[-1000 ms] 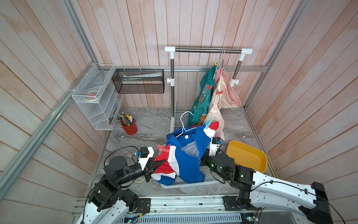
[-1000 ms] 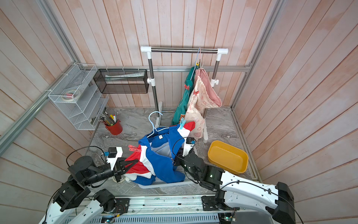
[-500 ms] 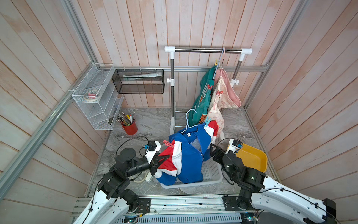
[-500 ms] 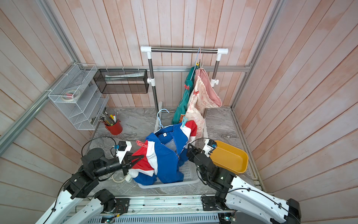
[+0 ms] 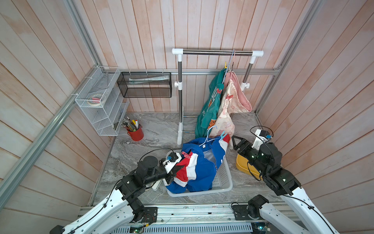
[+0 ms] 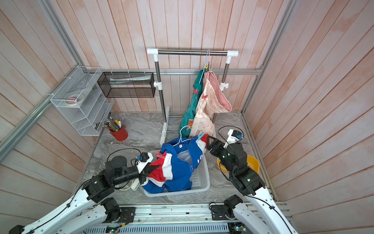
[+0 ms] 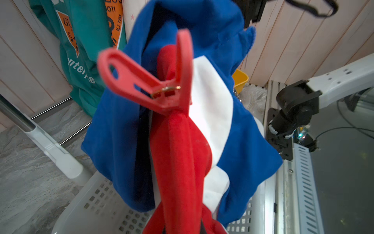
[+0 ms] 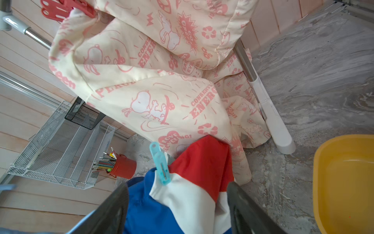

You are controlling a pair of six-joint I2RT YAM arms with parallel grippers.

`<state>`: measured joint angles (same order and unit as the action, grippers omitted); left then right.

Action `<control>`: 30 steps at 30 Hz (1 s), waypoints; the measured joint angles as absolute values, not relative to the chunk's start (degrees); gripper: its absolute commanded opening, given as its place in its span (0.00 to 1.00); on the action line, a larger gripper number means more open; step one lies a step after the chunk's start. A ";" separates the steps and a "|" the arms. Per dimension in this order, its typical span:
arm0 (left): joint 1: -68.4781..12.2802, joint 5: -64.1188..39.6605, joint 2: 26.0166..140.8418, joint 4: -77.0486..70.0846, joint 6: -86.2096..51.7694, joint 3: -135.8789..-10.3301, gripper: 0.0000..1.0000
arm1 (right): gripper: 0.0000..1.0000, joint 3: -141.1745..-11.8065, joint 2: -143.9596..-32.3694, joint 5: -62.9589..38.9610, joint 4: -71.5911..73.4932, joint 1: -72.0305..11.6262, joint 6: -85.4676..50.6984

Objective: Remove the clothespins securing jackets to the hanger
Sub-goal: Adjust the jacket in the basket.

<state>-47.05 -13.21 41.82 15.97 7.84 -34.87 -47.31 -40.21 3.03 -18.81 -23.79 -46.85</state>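
The red clothespin [image 7: 162,81] bit the left shoulder of the blue jacket [image 5: 202,168], pinning the cloth to the hanger [image 5: 210,131]. A pale blue clothespin [image 8: 160,164] did the same at the right shoulder. The jacket hung near the middle of the scene, sagging into the white basket [image 5: 222,180] on the worktop [image 5: 153,137].

The left hand [image 5: 178,169] was closed tight on the red-and-white sleeve cloth just below the red clothespin, probably to hold that shoulder up and keep the clip within reach. The right hand [image 5: 235,142] sat just right of the other shoulder with its fingers [image 8: 113,212] wide apart, holding nothing. It faced the pale blue clothespin, likely lined up to squeeze it off. The yellow tub [image 5: 242,168] lay under that arm — a sensible place to drop freed clips.

Far back, the teal jacket [image 5: 210,105] and the cream jacket [image 5: 226,109] hung from the rail [image 5: 217,52]. There was a red clip [image 5: 219,90] on the teal jacket and another red clip [image 5: 228,96] on the cream — work yet to do.
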 measured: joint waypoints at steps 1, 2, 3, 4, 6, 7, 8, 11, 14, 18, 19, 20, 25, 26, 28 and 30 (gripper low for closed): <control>-48.16 -11.40 42.87 15.68 8.54 -34.87 0.00 | 0.77 -47.44 -41.08 0.84 -18.68 -22.06 -46.63; -49.52 -9.04 44.10 15.44 9.50 -34.87 0.00 | 0.77 -47.51 -42.06 -1.65 -18.52 -20.21 -46.41; -50.78 -6.94 45.12 15.27 10.39 -34.85 0.00 | 0.77 -47.51 -43.13 -3.62 -18.37 -18.52 -46.30; -51.70 -5.15 45.84 14.98 11.11 -34.83 0.00 | 0.75 -47.51 -43.97 -5.30 -18.31 -17.30 -46.22; -53.60 -1.10 47.16 14.09 12.78 -34.61 0.00 | 0.73 -47.51 -45.63 -8.54 -18.02 -14.83 -46.19; -54.98 1.28 47.66 13.65 13.69 -34.44 0.00 | 0.72 -47.51 -46.37 -9.89 -17.87 -13.82 -46.19; -56.14 3.11 47.92 12.99 14.39 -34.13 0.00 | 0.70 -47.51 -47.11 -11.14 -17.78 -13.13 -46.17; -60.20 8.69 48.49 11.35 16.84 -32.86 0.00 | 0.69 -47.51 -49.01 -13.96 -17.61 -12.05 -46.22; -63.70 13.30 50.28 10.07 18.94 -32.40 0.00 | 0.68 -47.27 -50.26 -16.10 -17.39 -11.16 -46.24; -65.41 16.14 52.99 8.08 19.75 -32.01 0.00 | 0.69 -45.84 -51.18 -18.06 -16.43 -10.11 -46.22; -65.67 16.60 53.69 7.62 19.77 -32.01 0.00 | 0.69 -45.43 -51.33 -18.26 -16.34 -9.91 -46.24; -66.04 17.02 54.46 7.18 19.77 -32.01 0.00 | 0.69 -44.77 -51.48 -18.44 -16.23 -9.63 -46.24; -67.88 18.26 57.04 5.26 19.79 -32.01 0.00 | 0.68 -42.30 -52.95 -19.53 -16.27 -8.38 -46.22; -68.25 18.41 57.52 4.99 19.75 -32.01 0.00 | 0.67 -41.93 -53.39 -19.81 -16.32 -8.14 -46.19; -68.79 18.48 58.35 4.51 19.68 -32.01 0.00 | 0.67 -41.69 -54.28 -20.23 -16.34 -7.99 -46.19; -69.14 18.48 59.00 3.97 19.49 -32.01 0.00 | 0.66 -41.69 -54.92 -20.51 -16.29 -7.99 -46.17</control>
<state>-69.14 18.48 59.00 3.97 19.49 -32.01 -41.69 -54.92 -20.51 -16.29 -7.99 -46.17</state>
